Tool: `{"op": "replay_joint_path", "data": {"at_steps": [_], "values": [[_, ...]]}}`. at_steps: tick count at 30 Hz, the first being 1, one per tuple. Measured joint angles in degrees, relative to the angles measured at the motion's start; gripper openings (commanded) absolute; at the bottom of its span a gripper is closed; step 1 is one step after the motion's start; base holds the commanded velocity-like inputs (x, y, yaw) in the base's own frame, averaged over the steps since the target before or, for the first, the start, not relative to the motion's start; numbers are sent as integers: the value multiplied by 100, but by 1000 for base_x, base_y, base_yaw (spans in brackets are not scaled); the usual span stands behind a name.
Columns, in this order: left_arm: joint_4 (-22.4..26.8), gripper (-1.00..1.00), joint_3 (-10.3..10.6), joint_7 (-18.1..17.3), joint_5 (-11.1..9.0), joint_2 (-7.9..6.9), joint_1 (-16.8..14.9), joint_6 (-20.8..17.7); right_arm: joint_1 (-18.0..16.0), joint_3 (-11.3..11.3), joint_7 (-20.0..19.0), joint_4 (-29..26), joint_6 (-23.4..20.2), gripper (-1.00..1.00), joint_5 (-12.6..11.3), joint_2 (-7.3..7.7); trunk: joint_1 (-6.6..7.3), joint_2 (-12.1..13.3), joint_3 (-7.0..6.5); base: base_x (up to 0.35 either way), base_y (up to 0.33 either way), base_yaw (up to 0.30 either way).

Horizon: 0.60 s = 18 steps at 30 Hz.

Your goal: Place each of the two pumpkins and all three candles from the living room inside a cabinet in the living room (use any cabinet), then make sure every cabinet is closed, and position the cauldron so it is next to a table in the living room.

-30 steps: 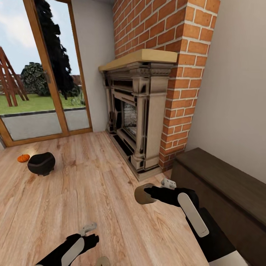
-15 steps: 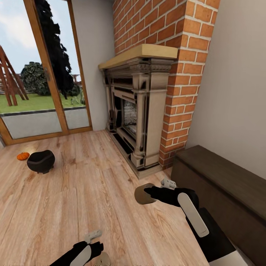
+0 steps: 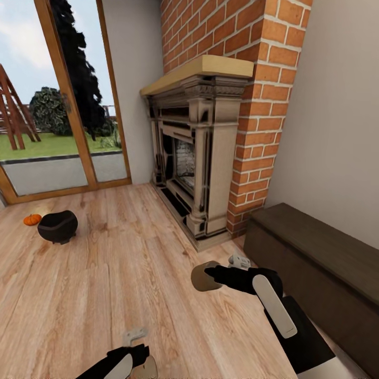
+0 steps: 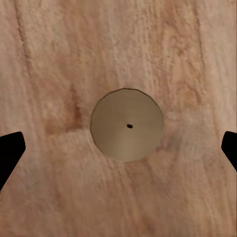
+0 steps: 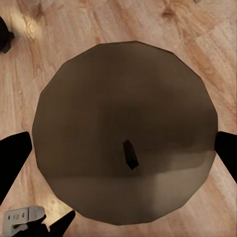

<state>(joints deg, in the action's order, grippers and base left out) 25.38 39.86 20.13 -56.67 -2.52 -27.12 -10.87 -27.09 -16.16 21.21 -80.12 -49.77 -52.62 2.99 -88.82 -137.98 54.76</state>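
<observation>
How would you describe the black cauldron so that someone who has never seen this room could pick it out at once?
Find the tall glass doors with wooden frames, then look down to the wooden floor before them. The cauldron is the squat black wide-mouthed pot there, larger and darker than the small orange pumpkin beside it.

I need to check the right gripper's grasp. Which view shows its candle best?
The right wrist view: the candle sits large, wick visible, between the fingertips. The head view shows it small, side-on at the right gripper.
</observation>
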Motion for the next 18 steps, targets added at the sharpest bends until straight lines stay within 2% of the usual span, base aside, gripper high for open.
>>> {"op": "replay_joint_path", "data": {"at_steps": [8, 13, 18], "values": [[-64, 100, 39, 1, 4, 65, 0, 96, -1, 0, 0, 28, 4, -100, 1, -10, -176, -321, 144, 0, 0, 0], [-84, 100, 178, 5, 18, 82, 0, 101, -1, -2, 0, 51, 11, -100, 10, -17, -286, -521, 233, 0, 0, 0], [-86, 100, 247, 4, 21, 117, 0, 102, -1, 5, 0, 74, 12, -100, 4, -15, -299, -529, 344, 0, 0, 0]]}}
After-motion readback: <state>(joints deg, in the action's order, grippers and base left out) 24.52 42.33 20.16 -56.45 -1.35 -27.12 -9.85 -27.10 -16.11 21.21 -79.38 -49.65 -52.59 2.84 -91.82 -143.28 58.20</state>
